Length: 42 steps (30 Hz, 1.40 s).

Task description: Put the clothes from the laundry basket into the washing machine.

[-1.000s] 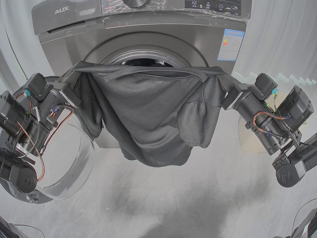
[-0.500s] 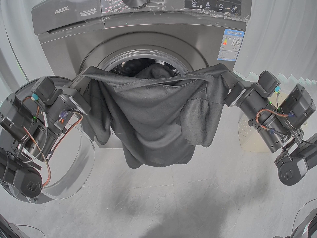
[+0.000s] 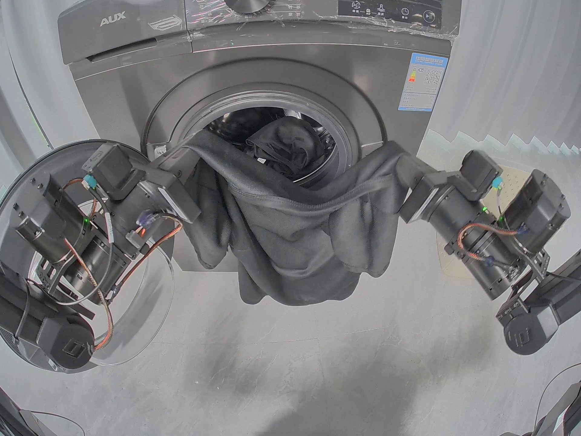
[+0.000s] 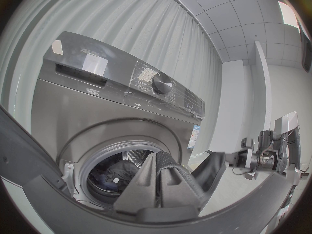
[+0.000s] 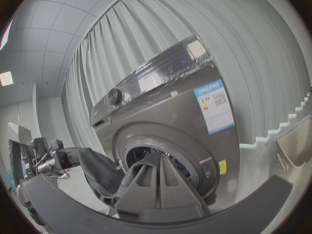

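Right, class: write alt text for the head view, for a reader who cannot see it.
The left gripper and right gripper hold a dark shirt stretched before the open washer, its middle sagging. Dark clothes lie in the drum.

The shirt [image 3: 290, 231] hangs over the lower half of the washing machine [image 3: 121, 92] opening, so the drum's bottom is covered. The laundry basket [image 3: 515, 175] sits mostly behind the right arm [image 3: 484, 237], and the right wrist view chops it off at the edge. No clue how many pieces the dark pile [image 3: 284, 143] inside is.
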### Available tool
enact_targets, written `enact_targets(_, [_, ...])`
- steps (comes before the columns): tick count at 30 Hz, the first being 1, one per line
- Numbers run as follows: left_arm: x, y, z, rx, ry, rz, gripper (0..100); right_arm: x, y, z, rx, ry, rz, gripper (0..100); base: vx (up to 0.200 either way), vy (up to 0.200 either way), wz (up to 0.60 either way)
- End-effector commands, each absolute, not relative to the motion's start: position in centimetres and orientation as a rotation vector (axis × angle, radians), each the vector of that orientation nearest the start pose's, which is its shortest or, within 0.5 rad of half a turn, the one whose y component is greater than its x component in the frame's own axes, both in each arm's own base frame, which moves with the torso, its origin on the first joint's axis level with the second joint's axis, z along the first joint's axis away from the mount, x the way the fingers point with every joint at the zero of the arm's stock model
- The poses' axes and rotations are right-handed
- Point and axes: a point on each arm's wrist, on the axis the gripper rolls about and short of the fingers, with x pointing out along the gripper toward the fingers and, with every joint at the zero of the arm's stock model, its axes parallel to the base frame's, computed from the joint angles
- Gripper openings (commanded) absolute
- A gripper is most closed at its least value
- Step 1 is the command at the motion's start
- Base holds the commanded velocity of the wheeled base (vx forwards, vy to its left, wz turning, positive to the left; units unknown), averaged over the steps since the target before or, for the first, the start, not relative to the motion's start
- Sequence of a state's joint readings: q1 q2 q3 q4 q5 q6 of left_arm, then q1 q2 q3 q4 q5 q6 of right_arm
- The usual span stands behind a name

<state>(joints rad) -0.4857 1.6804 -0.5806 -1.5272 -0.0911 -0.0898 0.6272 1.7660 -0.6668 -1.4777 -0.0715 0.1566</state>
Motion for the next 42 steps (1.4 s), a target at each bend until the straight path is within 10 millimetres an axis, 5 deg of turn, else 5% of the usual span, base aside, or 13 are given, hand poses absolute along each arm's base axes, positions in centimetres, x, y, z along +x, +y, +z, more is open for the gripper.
enact_targets(1, [24.6,-14.6,21.7,-0.175,-0.392,-0.628,0,24.4,19.4,18.2,0.264,-0.222,0.619,0,0.0,0.0,0.0])
enact_targets(16, [24.7,-15.6,22.7,-0.2,-0.44,-0.644,0,23.9,24.6,11.2,0.177,-0.004,0.733,0,0.0,0.0,0.0])
enact_targets(17, [24.7,-15.6,22.8,-0.2,-0.442,-0.644,0,23.7,24.9,10.1,0.161,0.031,0.742,100,0.0,0.0,0.0])
enact_targets(22, [24.7,-15.5,23.0,-0.202,-0.451,-0.641,0,21.9,24.7,7.0,0.099,0.158,0.772,100,0.0,0.0,0.0])
enact_targets(27, [24.4,-15.4,23.5,-0.206,-0.467,-0.646,0,22.4,23.9,6.0,0.086,0.191,0.745,100,0.0,0.0,0.0])
enact_targets(42, [22.8,-16.1,23.7,-0.212,-0.469,-0.704,0,28.2,25.8,7.2,0.155,0.035,0.687,100,0.0,0.0,0.0])
